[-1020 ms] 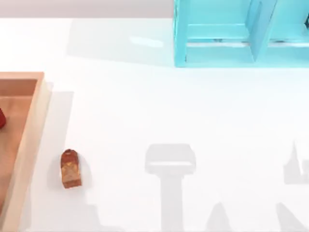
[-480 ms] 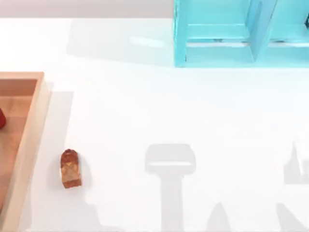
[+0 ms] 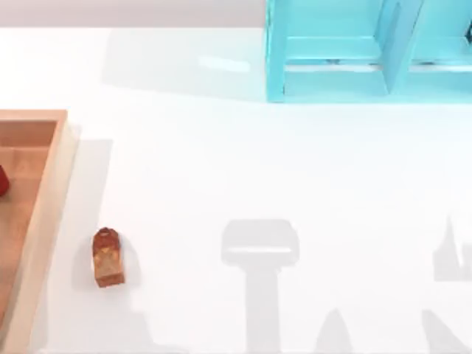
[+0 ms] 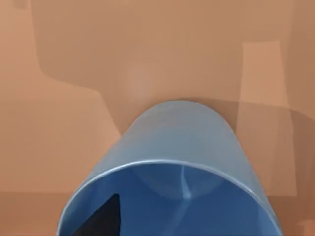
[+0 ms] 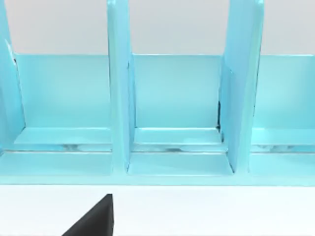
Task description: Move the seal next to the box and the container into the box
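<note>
Our left gripper has the container close under its wrist, over the box floor; one dark finger shows inside the rim, but we cannot tell how far the jaws are open. We should lower it straight and let go only once it rests flat. The seal stands on the table just right of the box's rim. Nothing in the top view has moved since a second ago. The right arm faces the turquoise cabinet, idle.
</note>
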